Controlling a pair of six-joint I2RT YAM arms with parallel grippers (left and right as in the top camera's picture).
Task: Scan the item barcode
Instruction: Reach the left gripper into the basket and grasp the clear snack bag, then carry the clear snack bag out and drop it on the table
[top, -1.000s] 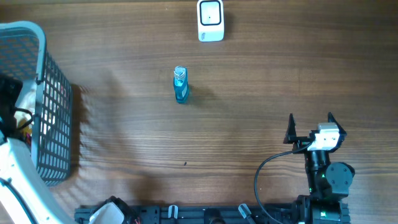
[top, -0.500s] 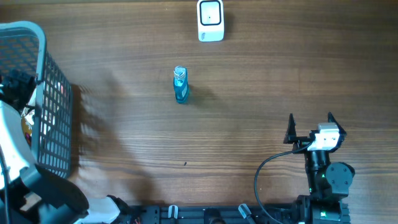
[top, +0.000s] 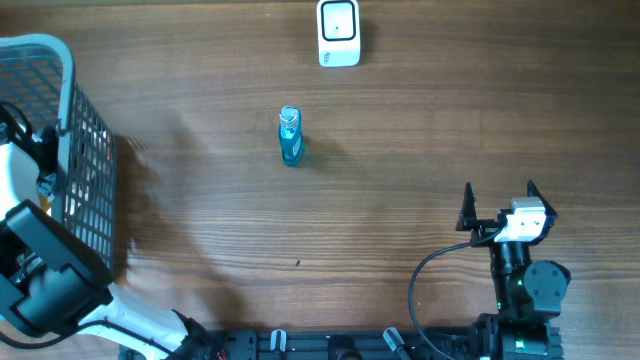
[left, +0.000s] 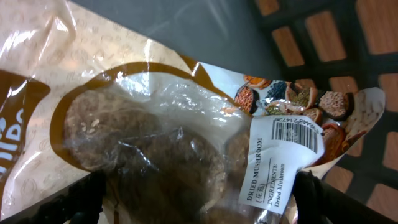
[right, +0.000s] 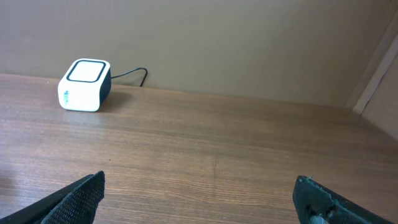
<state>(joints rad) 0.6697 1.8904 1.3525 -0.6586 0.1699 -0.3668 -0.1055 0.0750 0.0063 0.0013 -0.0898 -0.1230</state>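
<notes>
Now the left claw (left: 202, 199) hangs released over the mushroom bag (left: 155, 143) in the basket (top: 68, 90), so it should likely pinch a plain edge, leaving the barcode (left: 294, 132) bare to face the scanner (top: 339, 33) on the desk (top: 400, 150), while the right claw (top: 499, 190) idles, released too

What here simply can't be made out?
- Overhead: most of what lies in the basket, hidden by its mesh wall and the left arm.
- Left wrist: the barcode digits on the label of the dried mushroom bag, too small.
- Overhead: any print on the blue bottle, too small.
</notes>
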